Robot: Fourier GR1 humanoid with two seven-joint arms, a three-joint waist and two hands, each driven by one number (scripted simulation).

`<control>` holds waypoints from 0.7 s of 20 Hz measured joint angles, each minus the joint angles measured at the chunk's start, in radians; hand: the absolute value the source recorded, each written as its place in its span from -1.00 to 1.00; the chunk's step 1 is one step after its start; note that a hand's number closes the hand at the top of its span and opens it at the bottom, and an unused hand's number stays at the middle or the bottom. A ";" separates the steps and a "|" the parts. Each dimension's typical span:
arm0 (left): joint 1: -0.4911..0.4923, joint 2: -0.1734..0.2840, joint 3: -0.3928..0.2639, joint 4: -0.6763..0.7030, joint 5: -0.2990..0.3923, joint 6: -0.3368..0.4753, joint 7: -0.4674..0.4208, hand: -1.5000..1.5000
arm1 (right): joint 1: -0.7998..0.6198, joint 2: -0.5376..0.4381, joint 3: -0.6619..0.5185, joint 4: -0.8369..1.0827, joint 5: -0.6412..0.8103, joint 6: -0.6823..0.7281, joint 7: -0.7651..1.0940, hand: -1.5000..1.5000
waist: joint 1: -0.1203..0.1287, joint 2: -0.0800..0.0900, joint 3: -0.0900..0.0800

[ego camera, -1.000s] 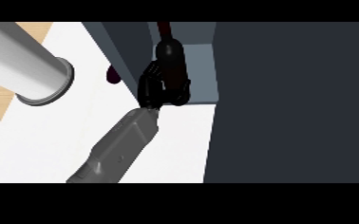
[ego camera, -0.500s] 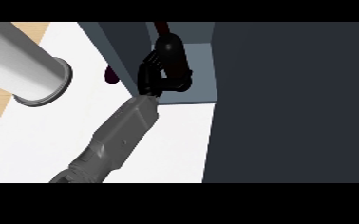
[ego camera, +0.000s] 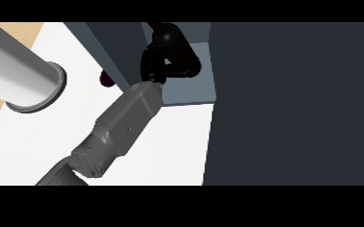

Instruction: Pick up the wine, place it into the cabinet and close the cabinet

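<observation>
My right hand [ego camera: 162,60] is inside the open cabinet [ego camera: 190,90], at the end of a grey forearm that rises from the lower left. Its black fingers are curled round a dark, reddish-black wine bottle [ego camera: 186,53], which the hand mostly hides. Bottle and hand stand over the cabinet's blue-grey floor, close to its back corner. The left hand does not show.
A broad dark panel [ego camera: 284,106], seemingly the cabinet's door, fills the right side. A thick grey cylinder [ego camera: 25,79] lies across the left over the white counter [ego camera: 43,134]. A small dark red object [ego camera: 105,79] peeks out beside the cabinet's left wall [ego camera: 117,48].
The right hand with the bottle has moved up and deeper into the cabinet, and the forearm has stretched out after it.
</observation>
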 measured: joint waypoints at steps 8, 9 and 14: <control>-0.004 0.001 -0.012 -0.010 0.059 0.011 -0.032 1.00 | -0.045 0.003 0.017 0.026 -0.004 0.002 -0.001 -1.00 | -0.029 0.006 0.000; 0.007 0.001 -0.022 -0.018 0.066 0.013 -0.035 1.00 | -0.052 -0.001 0.009 0.040 -0.012 0.009 -0.007 -1.00 | -0.031 0.006 0.000; 0.050 0.001 -0.078 -0.044 0.096 0.024 -0.043 1.00 | -0.079 0.002 0.010 0.063 -0.012 0.004 -0.011 -1.00 | -0.044 0.009 0.000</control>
